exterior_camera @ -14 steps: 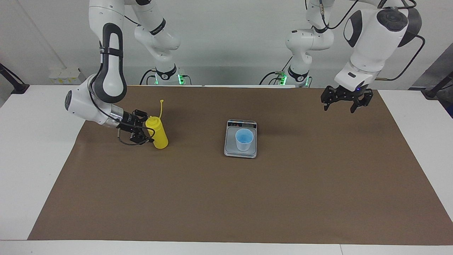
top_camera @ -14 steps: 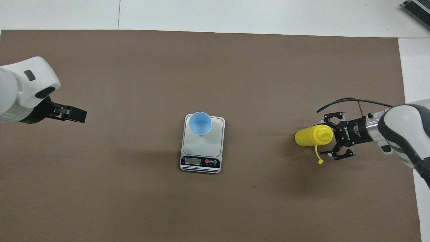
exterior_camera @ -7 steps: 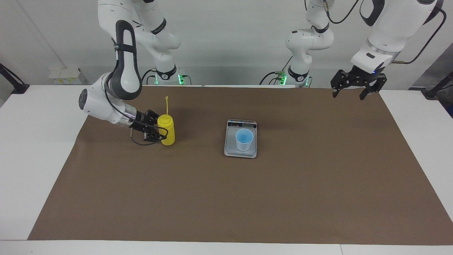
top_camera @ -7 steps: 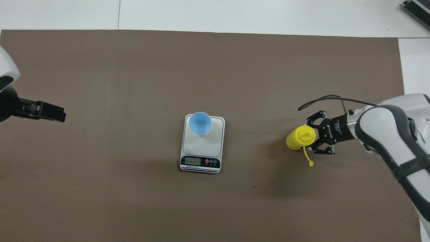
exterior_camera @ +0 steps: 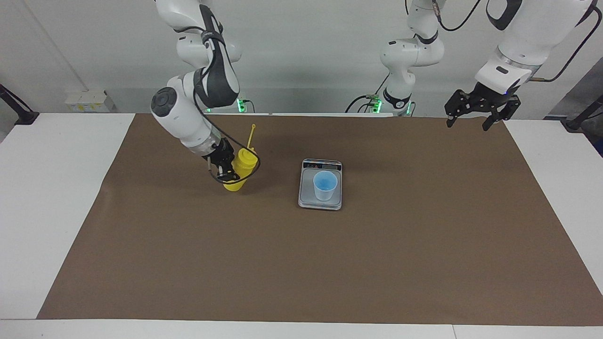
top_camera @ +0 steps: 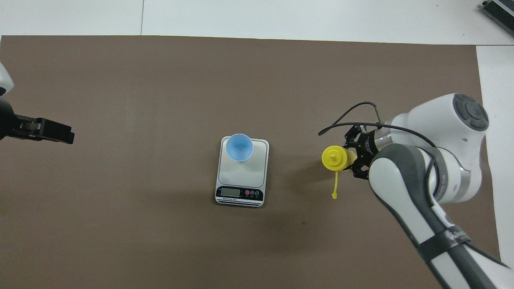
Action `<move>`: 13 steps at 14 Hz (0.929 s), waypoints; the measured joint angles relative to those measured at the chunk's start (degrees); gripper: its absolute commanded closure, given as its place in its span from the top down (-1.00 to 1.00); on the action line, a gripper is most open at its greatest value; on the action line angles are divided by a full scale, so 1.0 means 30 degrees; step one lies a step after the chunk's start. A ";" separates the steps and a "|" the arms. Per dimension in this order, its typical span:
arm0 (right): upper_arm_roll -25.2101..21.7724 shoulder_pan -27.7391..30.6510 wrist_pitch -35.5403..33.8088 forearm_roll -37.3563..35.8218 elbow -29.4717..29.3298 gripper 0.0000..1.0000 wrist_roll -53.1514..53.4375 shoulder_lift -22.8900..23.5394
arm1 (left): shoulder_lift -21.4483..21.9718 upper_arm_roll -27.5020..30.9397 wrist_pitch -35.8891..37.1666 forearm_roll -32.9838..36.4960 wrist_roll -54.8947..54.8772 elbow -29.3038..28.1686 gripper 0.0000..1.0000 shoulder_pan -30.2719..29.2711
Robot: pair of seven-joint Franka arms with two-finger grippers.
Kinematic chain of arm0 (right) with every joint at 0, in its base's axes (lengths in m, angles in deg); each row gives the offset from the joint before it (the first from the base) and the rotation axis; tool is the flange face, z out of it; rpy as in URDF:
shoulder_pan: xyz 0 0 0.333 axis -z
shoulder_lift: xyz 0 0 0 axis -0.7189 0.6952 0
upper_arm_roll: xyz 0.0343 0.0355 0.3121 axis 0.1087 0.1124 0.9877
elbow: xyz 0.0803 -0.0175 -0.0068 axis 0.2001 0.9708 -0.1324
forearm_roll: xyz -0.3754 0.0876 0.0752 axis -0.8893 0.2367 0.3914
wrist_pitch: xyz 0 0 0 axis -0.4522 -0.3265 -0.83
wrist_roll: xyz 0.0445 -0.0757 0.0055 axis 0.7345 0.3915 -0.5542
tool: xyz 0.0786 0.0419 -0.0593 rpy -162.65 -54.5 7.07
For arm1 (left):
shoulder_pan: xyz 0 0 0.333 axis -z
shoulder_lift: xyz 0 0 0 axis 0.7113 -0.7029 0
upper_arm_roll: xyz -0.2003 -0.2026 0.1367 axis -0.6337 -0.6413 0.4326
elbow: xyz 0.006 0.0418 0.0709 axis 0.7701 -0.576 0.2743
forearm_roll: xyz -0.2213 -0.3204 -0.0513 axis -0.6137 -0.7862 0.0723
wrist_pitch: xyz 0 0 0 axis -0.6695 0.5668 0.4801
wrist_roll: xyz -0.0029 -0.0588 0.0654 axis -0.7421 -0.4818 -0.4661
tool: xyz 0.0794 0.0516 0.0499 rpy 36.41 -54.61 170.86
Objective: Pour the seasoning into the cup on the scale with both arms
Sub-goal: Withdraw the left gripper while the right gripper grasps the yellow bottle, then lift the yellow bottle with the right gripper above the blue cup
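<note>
The seasoning bottle (exterior_camera: 241, 170) (top_camera: 334, 157) is yellow and leans a little, its base just above the brown mat, between the scale and the right arm's end of the table. My right gripper (exterior_camera: 232, 168) (top_camera: 346, 159) is shut on its side. The cap strap (exterior_camera: 251, 134) (top_camera: 335, 186) sticks out from its top. The light blue cup (exterior_camera: 325, 185) (top_camera: 239, 147) stands upright on the silver scale (exterior_camera: 308, 197) (top_camera: 245, 173) at the middle of the mat, display toward the robots. My left gripper (exterior_camera: 476, 112) (top_camera: 52, 133) hangs open and empty, high over the mat's edge at the left arm's end.
A brown mat (exterior_camera: 301, 263) (top_camera: 160, 224) covers most of the white table (exterior_camera: 52, 188). A white socket box (exterior_camera: 85, 100) sits by the wall at the right arm's end. A grey device (top_camera: 500, 10) lies at the corner of the table farthest from the robots, at the right arm's end.
My right gripper closed on the seasoning bottle and carried it toward the scale, raising it slightly. My left gripper rose and drew back toward its end of the table.
</note>
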 measured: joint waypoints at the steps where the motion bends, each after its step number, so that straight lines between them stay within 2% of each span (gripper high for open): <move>1: 0.0008 -0.0538 -0.0001 -0.0969 -0.0262 -1.00 0.0923 0.0008 | 0.0000 0.0008 0.0051 -0.0001 0.0000 0.0000 1.00 -0.0001; 5: 0.0007 -0.2119 -0.0492 -0.4028 -0.1964 -1.00 0.5200 0.0595 | 0.0000 -0.0008 0.0493 0.0000 -0.0001 0.0075 1.00 -0.0002; 8: 0.0020 -0.3605 -0.2585 -0.6273 -0.5698 -1.00 0.8359 0.2441 | 0.0000 -0.0027 0.0537 0.0040 -0.0098 0.0077 1.00 -0.0002; 10: 0.0019 -0.4342 -0.4088 -0.7577 -0.8334 -1.00 0.9019 0.3976 | 0.0000 -0.0010 0.0589 0.0064 -0.0267 0.0077 1.00 -0.0003; 13: 0.0012 -0.5000 -0.5264 -0.8867 -1.0723 -1.00 1.0119 0.5807 | 0.0000 0.0004 0.0589 0.0070 -0.0325 0.0077 1.00 -0.0009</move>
